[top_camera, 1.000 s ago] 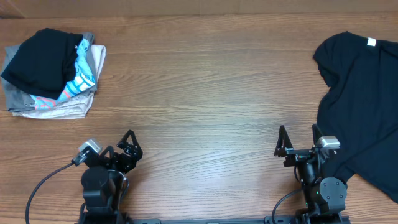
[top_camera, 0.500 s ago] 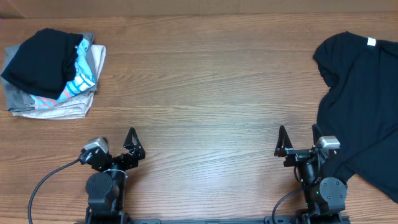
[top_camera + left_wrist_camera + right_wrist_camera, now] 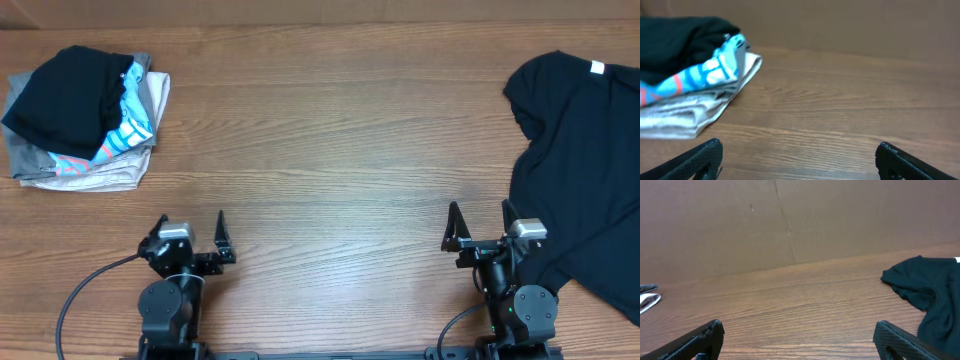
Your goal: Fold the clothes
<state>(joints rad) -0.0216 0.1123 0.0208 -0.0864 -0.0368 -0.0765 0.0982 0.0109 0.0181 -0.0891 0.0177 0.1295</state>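
Overhead: black T-shirt (image 3: 585, 160) far right

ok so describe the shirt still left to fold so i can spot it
On the wooden table, go to the right edge. A black T-shirt lies spread out there, a small white tag near its top. Unlike the black garment topping the folded pile at far left, it is loose and flat.

No legible text, label, brand or number anywhere. Only a small white tag (image 3: 597, 68) near the top edge of the black T-shirt (image 3: 585, 160), too small and blurred to read.
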